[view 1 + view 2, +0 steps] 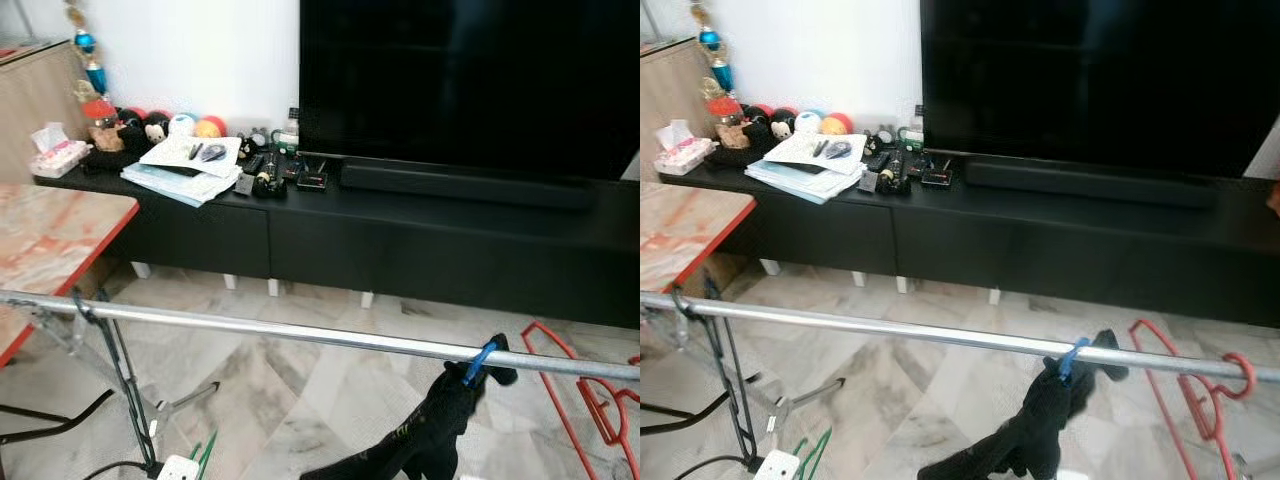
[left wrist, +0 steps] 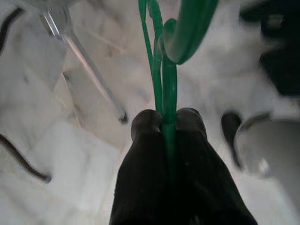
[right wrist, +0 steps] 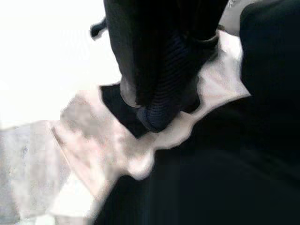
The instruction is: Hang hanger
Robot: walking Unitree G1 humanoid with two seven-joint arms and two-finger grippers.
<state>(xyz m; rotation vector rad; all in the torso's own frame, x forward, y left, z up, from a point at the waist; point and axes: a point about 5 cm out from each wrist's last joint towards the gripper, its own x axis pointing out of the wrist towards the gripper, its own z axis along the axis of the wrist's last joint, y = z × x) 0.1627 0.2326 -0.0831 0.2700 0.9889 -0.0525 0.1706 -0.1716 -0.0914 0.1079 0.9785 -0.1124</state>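
Left eye view: a metal rail (image 1: 300, 332) runs across the foreground. A black garment (image 1: 430, 430) hangs from it by a blue clip (image 1: 480, 362), and a red hanger (image 1: 580, 395) hangs near the rail's right end. A green hanger (image 1: 205, 452) peeks up at the bottom edge, below the rail.

Right eye view: on the black cabinet (image 1: 1040, 250) lies a stack of papers (image 1: 805, 165) beside small toys.

Left wrist view: the left gripper (image 2: 168, 124) has its fingers pressed together on the green hanger's neck, whose long axis runs straight away from the camera, hook at the near end.

Right wrist view: the right gripper (image 3: 157, 110) is pinching dark blue fabric (image 3: 164, 75).
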